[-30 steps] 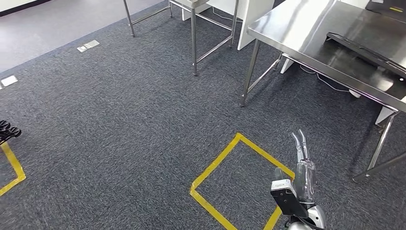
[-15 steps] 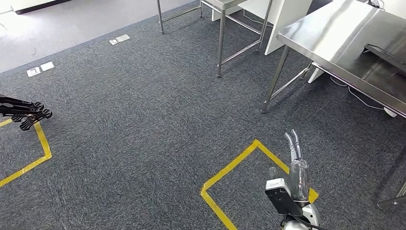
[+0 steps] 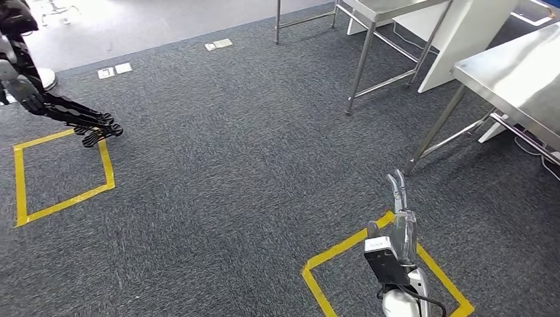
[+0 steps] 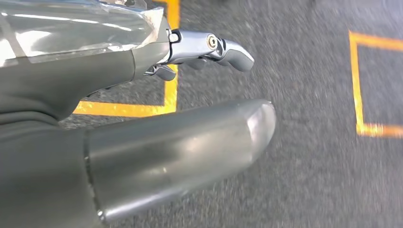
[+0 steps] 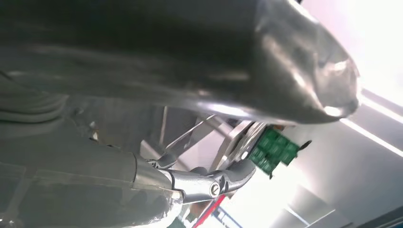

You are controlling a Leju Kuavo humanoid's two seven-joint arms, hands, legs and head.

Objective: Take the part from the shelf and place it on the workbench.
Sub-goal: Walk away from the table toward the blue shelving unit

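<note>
Right hand (image 3: 399,224) is held out with fingers (image 3: 397,188) extended, holding nothing — left hand (image 4: 142,95) likewise — best keeping both clear while walking to the shelf.

Whole view swung leftward; another robot's dark arm (image 3: 79,119) now more in view.

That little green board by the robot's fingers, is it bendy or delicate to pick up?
The green board looks like a thin, flat circuit card, so it is probably stiff and light. Its surface seems studded with small parts, so squeezing its face might damage it. The right hand does not hold it.
</note>
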